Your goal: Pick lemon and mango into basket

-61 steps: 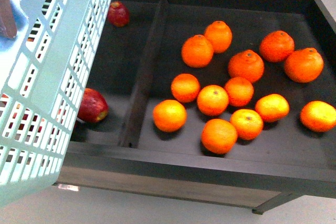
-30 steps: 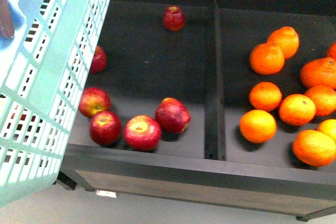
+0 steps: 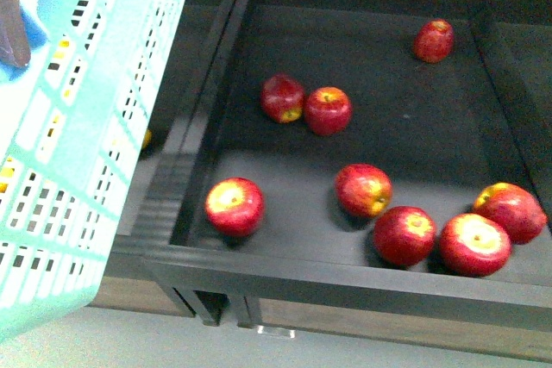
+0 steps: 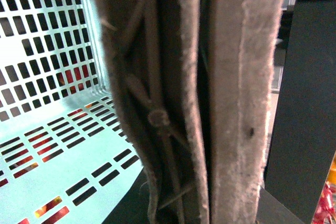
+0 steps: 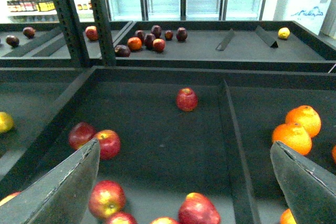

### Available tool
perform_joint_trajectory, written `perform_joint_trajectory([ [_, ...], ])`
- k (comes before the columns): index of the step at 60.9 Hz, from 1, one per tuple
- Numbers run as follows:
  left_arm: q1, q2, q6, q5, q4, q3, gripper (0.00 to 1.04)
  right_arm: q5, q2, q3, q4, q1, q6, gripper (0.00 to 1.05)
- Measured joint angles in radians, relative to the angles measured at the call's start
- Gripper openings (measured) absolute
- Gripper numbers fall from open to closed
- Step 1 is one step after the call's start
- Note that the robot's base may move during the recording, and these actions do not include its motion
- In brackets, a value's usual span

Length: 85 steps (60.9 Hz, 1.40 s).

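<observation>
Left gripper (image 4: 203,129) is clamped on the basket (image 3: 86,127) handle. Right gripper (image 5: 181,182) has its jaws apart over the apples (image 3: 363,190). Probable lemon (image 5: 4,122) sits left of it, past the divider (image 5: 55,109) by the basket. No mango seen.

left end effector (image 4: 206,129) clamped on the basket (image 4: 47,145) handle, right end effector (image 5: 184,187) fingers (image 5: 63,192) spread wide apart

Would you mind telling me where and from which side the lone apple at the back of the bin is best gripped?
Probably across its round middle, coming straight down: the apple seems to sit upright, with bare bin floor around it and no other apple near, so there is room on either side.
</observation>
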Motion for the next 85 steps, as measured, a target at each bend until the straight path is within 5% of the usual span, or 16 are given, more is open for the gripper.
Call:
perform_joint_trajectory([
  [85,0.001,-0.001,0.0,-0.005,0.0,0.0,0.18,-0.002,-0.001,0.0,0.0,-0.001,0.0,0.96],
])
